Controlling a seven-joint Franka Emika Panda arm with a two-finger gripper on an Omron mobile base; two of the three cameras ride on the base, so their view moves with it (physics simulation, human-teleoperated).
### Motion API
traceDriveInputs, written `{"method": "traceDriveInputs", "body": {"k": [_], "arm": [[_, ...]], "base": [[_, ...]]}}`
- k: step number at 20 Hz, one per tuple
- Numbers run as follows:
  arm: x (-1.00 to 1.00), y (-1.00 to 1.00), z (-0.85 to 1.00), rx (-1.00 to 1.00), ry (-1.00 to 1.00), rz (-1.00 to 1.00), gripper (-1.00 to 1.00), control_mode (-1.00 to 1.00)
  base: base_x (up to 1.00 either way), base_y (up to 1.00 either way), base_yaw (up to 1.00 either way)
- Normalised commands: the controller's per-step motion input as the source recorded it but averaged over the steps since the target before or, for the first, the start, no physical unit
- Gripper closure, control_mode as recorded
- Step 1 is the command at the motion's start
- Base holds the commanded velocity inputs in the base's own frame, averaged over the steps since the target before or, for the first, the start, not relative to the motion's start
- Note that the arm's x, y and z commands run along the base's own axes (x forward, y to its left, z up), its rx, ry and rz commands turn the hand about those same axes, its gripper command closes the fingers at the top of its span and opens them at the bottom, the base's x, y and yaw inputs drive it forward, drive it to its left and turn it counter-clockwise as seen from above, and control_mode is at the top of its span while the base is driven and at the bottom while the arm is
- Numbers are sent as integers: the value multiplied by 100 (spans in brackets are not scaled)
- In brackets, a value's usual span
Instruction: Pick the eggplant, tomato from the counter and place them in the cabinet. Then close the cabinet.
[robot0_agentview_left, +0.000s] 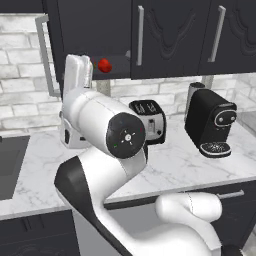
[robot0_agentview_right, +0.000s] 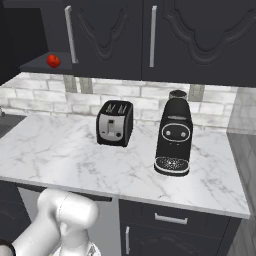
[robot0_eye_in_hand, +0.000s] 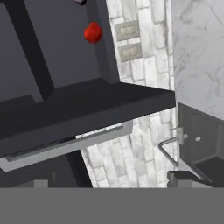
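Left base view: small glossy red tomato (robot0_agentview_left: 104, 65) already on black wall cabinet (robot0_agentview_left: 170, 35) shelf. Right base view: same, marble counter (robot0_agentview_right: 75, 150) bare of vegetables. Hand view: tomato ahead, open door's edge below; claw spread, empty. Judged next: push door shut.

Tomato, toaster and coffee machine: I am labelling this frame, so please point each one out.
tomato (robot0_agentview_left: 104, 65): left base view, middle of the red ball inside the open cabinet.
toaster (robot0_agentview_right: 115, 123): right base view, its silver front face.
coffee machine (robot0_agentview_right: 174, 135): right base view, its black front body.
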Motion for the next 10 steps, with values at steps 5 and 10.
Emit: {"method": "traceDriveInputs", "body": {"k": [5,10], "arm": [[34,67,-15,-6,-3,-15,-100,-100],[50,58,-9,-3,0,-16,-100,-100]], "base": [[0,0,0],[0,0,0]]}}
